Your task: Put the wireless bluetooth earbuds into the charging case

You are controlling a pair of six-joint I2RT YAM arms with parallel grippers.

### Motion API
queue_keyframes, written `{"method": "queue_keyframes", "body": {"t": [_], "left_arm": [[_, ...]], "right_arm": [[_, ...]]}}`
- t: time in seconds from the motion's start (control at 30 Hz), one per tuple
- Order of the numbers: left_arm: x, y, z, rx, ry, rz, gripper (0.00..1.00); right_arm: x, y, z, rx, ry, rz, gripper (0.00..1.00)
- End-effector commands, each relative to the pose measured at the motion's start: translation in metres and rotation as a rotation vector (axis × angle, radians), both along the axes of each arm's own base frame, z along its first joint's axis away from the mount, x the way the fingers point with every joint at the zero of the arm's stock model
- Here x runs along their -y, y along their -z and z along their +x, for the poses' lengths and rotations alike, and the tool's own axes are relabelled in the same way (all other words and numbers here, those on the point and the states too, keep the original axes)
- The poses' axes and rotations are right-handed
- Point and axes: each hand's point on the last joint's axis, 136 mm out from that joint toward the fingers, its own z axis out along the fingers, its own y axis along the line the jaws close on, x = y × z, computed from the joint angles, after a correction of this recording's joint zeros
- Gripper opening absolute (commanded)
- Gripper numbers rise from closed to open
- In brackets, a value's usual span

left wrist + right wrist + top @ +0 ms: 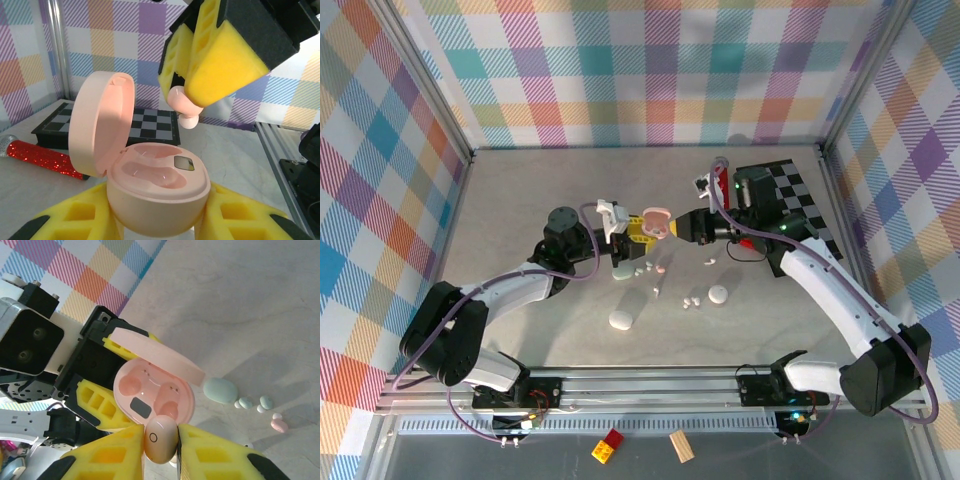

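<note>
A pink charging case (160, 192) sits upright between the yellow fingers of my left gripper (159, 217), which is shut on it. Its lid (100, 130) stands open and both sockets look empty. My right gripper (161, 442) is shut on one pink earbud (161, 439), which hangs just above the case's open top (150, 390). In the top view the two grippers meet at mid-table, with the case (657, 217) between them. More loose earbuds, white (642, 269), pale green and pink (660, 270), lie on the table below them.
A pale green case (621, 270) and two white cases (621, 319) (719, 294) lie on the table, with pale green and white earbuds (692, 301) beside them. A checkerboard (790, 195) and a red glitter stick (42, 157) are at the back right. Patterned walls enclose the table.
</note>
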Motion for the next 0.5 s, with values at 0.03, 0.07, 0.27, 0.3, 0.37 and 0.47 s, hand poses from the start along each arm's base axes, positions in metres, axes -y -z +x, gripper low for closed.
{"method": "queue_keyframes", "body": {"t": [0.03, 0.07, 0.27, 0.3, 0.37, 0.47], "left_arm": [[0.01, -0.016, -0.012, 0.054, 0.076, -0.019, 0.32], [0.011, -0.016, -0.013, 0.054, 0.077, -0.018, 0.32], [0.013, -0.018, -0.013, 0.057, 0.09, -0.022, 0.32], [0.014, -0.018, -0.014, 0.057, 0.094, -0.023, 0.32], [0.014, -0.019, -0.015, 0.061, 0.1, -0.024, 0.32], [0.014, -0.018, -0.015, 0.057, 0.103, -0.023, 0.32]], "right_arm": [[-0.007, -0.018, 0.0, 0.032, -0.055, 0.061, 0.21], [-0.008, -0.017, 0.001, 0.03, -0.057, 0.062, 0.21], [-0.009, -0.014, 0.001, 0.018, -0.07, 0.063, 0.21], [-0.009, -0.013, 0.001, 0.018, -0.07, 0.062, 0.21], [-0.009, -0.012, 0.001, 0.014, -0.07, 0.062, 0.21], [-0.009, -0.009, 0.001, 0.005, -0.07, 0.06, 0.21]]}}
